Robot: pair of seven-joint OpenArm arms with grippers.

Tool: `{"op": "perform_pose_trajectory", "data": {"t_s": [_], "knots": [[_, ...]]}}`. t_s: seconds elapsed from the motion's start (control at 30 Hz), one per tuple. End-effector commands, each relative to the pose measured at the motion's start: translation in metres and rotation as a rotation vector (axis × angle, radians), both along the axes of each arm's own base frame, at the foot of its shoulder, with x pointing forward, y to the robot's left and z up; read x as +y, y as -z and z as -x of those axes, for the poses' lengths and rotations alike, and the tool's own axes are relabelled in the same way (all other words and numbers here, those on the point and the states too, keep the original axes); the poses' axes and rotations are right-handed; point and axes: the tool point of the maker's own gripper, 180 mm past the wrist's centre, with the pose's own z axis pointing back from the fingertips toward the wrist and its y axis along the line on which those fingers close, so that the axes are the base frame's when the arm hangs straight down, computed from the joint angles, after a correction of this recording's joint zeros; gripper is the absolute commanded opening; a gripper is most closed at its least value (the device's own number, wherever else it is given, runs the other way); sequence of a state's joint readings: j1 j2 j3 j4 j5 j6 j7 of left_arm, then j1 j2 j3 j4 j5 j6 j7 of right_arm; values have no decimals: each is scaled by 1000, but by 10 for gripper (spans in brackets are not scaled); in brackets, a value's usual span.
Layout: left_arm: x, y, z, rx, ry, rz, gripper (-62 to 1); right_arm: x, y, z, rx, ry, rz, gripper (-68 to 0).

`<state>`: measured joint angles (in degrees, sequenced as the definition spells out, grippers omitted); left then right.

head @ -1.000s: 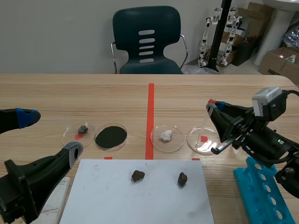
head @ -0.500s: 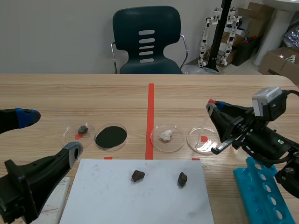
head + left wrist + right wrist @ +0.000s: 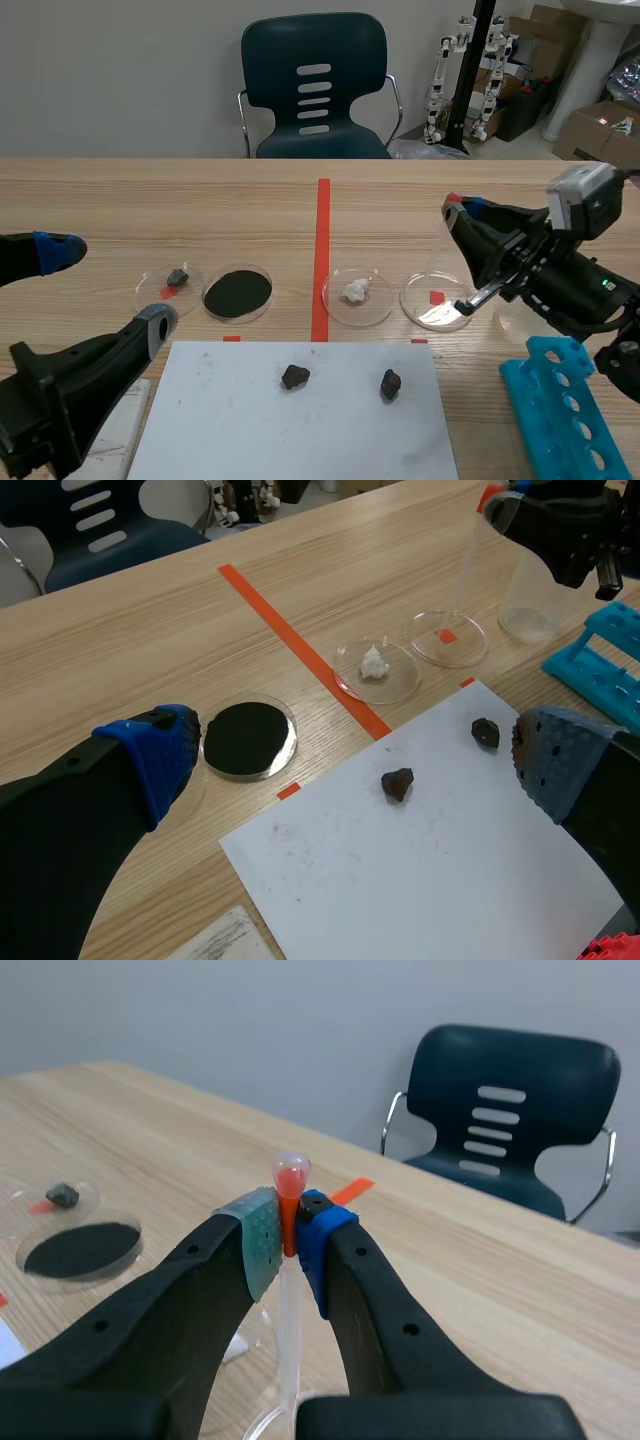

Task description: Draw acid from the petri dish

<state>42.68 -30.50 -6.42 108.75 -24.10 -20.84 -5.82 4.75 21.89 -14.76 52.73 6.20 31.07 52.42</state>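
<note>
A clear pipette (image 3: 440,240) with an orange-red bulb (image 3: 291,1178) stands nearly upright, and my right gripper (image 3: 455,208) is shut on its bulb end. Its stem points down over the clear petri dish (image 3: 437,300) at the right, which sits over a red tape mark. From the left wrist view the same dish (image 3: 447,638) lies far ahead, under the right arm. The stem (image 3: 288,1340) runs down between my right gripper (image 3: 290,1230) fingers. My left gripper (image 3: 100,290) hangs open at the near left, holding nothing (image 3: 355,760).
A dish with a white lump (image 3: 357,295), a black-filled dish (image 3: 237,293) and a small dish with a dark stone (image 3: 168,285) line up leftward. White paper (image 3: 230,430) carries two dark stones (image 3: 295,377). A blue tube rack (image 3: 560,410) and a clear beaker (image 3: 525,605) stand at the right.
My right gripper has risen a little with the pipette, lifting its stem higher over the clear dish. The left arm has not moved.
</note>
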Motion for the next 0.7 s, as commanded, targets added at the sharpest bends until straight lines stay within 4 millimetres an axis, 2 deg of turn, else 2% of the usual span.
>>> {"op": "perform_pose_trajectory", "data": {"t_s": [0.0, 0.3, 0.67], "knots": [[-1, -10, -2, -30, -1, 17, 14, -3, -20, -1, -56, -11, -12, -620], [-1, -10, -2, -29, -1, 17, 14, 3, -44, 30, -95, -88, 13, -620], [-1, -10, -2, -29, -1, 17, 14, 40, -71, 93, -55, -197, 78, -620]]}}
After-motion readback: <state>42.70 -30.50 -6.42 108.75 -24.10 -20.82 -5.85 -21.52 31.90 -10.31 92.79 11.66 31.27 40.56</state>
